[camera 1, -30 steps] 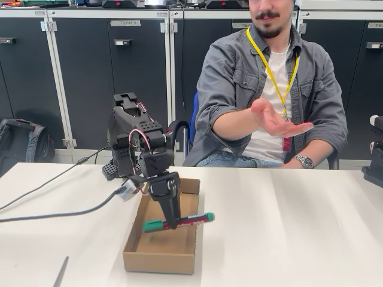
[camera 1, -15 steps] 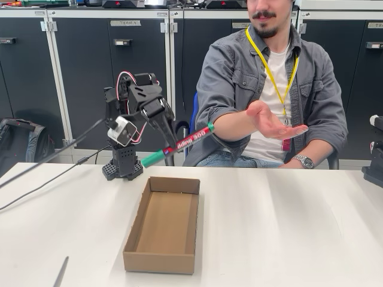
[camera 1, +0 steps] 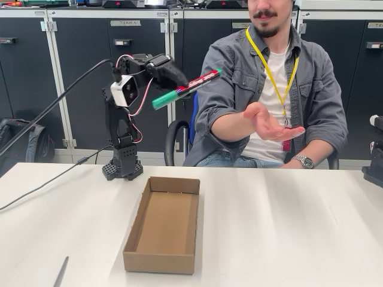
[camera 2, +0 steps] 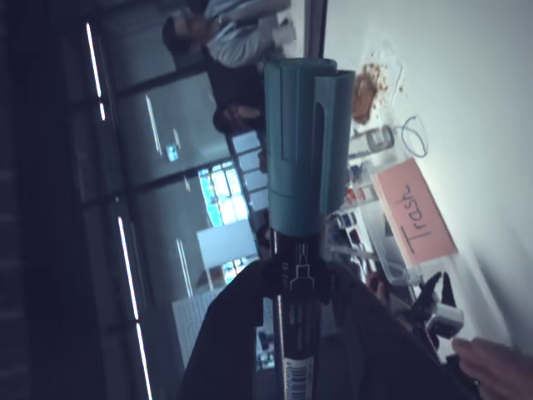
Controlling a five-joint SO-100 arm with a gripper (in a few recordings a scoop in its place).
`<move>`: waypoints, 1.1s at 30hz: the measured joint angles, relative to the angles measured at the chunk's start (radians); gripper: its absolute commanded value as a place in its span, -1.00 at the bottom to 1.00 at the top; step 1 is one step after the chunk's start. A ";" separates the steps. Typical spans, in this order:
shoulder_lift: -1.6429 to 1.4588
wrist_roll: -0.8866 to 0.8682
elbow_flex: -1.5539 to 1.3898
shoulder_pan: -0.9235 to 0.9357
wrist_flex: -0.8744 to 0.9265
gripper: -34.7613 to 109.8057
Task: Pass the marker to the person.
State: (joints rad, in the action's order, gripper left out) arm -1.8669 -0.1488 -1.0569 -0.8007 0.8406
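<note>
My gripper (camera 1: 181, 84) is raised high above the table's back edge, shut on the marker (camera 1: 194, 81). The marker slants up to the right, its green cap low at the left and its other end toward the person (camera 1: 269, 66). The person sits behind the table and holds an open hand (camera 1: 270, 124), palm up, to the right of and below the marker's tip, apart from it. In the wrist view the green cap (camera 2: 306, 150) fills the middle, with the dark fingers (camera 2: 233, 333) clamped on the barrel below it, and a fingertip (camera 2: 500, 367) shows at the bottom right.
An open cardboard box (camera 1: 134, 248) lies on the white table (camera 1: 287, 233) in front of the arm's base (camera 1: 122, 168). A black cable (camera 1: 54, 179) trails off to the left. Dark equipment (camera 1: 376, 158) stands at the right edge, and dark cabinets line the back.
The gripper has lifted the marker out of the box and swung it up and to the right toward the person's hand. The hand has stayed held out, sinking slightly.
</note>
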 measured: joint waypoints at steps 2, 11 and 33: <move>0.006 0.058 0.032 -0.075 -0.026 -0.59; 0.008 0.232 0.041 -0.295 -0.075 -0.59; 0.008 -0.069 -0.318 -0.394 -0.229 -0.59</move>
State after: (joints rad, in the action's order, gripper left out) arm -1.8592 -0.2178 -1.3744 -1.1950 0.6121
